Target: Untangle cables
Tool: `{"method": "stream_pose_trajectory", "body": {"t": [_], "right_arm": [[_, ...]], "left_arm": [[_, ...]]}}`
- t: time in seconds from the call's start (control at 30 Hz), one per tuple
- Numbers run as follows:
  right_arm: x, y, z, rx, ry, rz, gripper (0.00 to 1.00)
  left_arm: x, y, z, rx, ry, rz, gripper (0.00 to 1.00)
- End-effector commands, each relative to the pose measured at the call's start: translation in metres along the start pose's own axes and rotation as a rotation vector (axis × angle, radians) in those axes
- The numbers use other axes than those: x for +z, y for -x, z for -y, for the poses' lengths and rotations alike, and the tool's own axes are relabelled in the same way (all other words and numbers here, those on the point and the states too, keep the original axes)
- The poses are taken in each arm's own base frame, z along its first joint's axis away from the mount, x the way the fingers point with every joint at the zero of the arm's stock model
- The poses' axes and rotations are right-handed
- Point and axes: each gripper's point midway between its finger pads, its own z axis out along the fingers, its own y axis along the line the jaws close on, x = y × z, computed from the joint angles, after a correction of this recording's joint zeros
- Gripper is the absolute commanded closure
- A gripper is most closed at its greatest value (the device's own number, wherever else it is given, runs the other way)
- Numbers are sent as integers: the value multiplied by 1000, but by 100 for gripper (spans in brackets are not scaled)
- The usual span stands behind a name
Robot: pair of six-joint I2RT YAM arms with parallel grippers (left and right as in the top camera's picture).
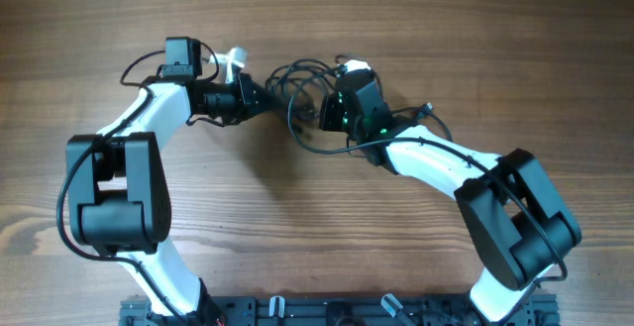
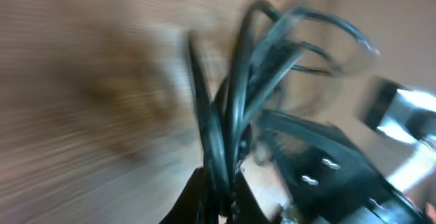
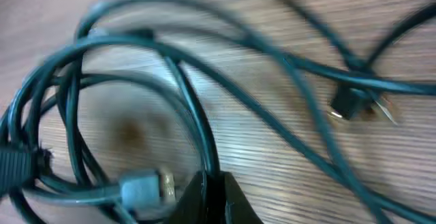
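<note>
In both wrist views, the cables show a plug.

Brown wood-grain table — evenly lit

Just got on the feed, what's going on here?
Both arms meet at a tangle of black cables on the wooden table. The left end effector is shut on several strands and the right end effector pinches one. The bundle is not yet untangled. One plug lies loose.
</note>
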Motion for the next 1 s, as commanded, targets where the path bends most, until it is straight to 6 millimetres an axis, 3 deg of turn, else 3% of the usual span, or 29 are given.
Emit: {"method": "stream_pose_trajectory", "body": {"t": [0.0,0.4,0.53,0.83,0.97], "right_arm": [[6,-10,45,-11,-150,-2,96],[7,-11,43,16,-139,-6,96],[7,-13,40,17,-122,-17,95],[8,-22,17,21,5,-81,69],[-6,-12,-9,18,114,-86,62]], "left_arm": [[-29,34,-50,-157,290,190,90],[-31,34,-56,-166,328,198,87],[-30,33,-56,-184,325,200,77],[-17,29,-43,-169,310,179,64],[-17,29,-43,-170,310,179,64]]}}
